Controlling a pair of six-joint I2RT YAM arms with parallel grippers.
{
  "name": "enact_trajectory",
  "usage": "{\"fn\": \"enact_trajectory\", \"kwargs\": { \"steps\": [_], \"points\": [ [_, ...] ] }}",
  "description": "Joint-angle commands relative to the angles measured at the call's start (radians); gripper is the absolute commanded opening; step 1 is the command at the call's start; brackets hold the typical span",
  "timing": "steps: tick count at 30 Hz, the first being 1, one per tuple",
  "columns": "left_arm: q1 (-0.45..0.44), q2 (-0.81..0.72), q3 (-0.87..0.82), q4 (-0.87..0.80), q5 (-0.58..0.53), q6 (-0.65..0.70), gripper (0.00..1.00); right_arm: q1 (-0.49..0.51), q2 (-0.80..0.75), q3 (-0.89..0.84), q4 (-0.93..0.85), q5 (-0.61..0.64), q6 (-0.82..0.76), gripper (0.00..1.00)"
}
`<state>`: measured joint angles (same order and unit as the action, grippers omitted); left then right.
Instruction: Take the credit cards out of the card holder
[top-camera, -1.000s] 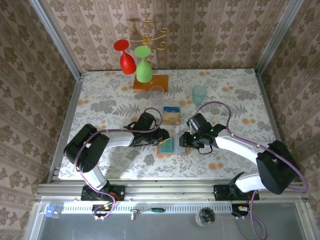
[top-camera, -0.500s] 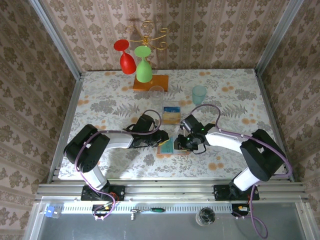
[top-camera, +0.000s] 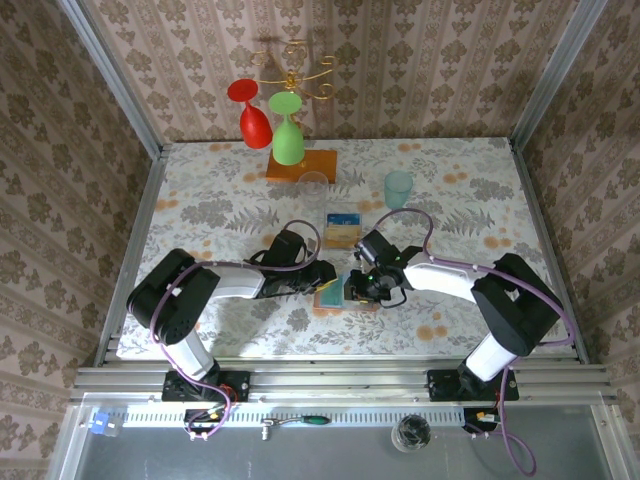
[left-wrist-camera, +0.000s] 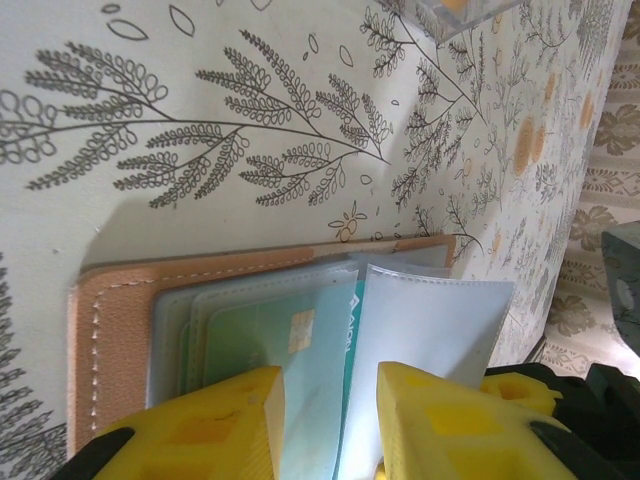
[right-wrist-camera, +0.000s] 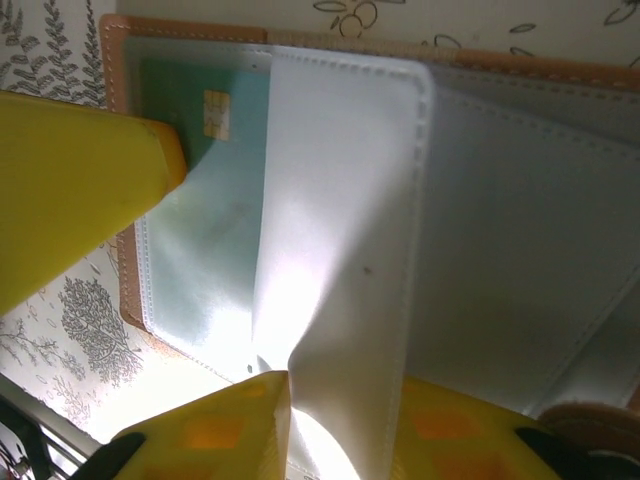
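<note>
**Top view.** The card holder (top-camera: 338, 295) lies open on the table (top-camera: 220, 200), near the middle. Your left gripper (top-camera: 322, 272) and right gripper (top-camera: 357, 287) are both down on it, close to each other. A few credit cards (top-camera: 343, 230), tan with a blue strip, lie flat just beyond it.

**Left wrist.** The jaws stand part open, with the sleeve edges showing in the gap and nothing clamped. The stitched salmon rim (left-wrist-camera: 105, 340) looks like soft leather. The sleeves are clear, glossy and limp. A teal card (left-wrist-camera: 295, 350), stiff and with a gold chip, sits in its pocket.

**Right wrist.** The jaws are apart. One finger (right-wrist-camera: 80, 190) is over the teal card's pocket. The other is under a raised sleeve leaf (right-wrist-camera: 340, 220), which hangs between them unpinched.

**Risks.**
- If you close here, you likely grab the floppy leaf rather than the card.
- If you then pull, the whole holder lifts or skids on the smooth table.
- The slick film may let a card slip, or the seam may tear.
- The grippers work very close together, so a sideways move could knock one into the other.
</note>
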<state>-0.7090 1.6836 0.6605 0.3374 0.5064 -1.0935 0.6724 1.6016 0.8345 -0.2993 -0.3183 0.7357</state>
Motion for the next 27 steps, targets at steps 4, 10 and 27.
{"fn": "enact_trajectory", "kwargs": {
  "steps": [4, 10, 27],
  "points": [
    [0.013, -0.001, -0.01, -0.036, 0.0, -0.003, 0.31, 0.007, -0.072, 0.033, -0.046, 0.022, -0.009, 0.18],
    [0.012, 0.0, -0.012, -0.036, -0.002, -0.005, 0.31, 0.007, -0.086, 0.032, -0.037, 0.021, -0.005, 0.16],
    [0.014, -0.008, -0.021, -0.048, -0.006, -0.009, 0.31, -0.032, -0.065, -0.04, -0.072, 0.105, -0.073, 0.14]
  ]
}}
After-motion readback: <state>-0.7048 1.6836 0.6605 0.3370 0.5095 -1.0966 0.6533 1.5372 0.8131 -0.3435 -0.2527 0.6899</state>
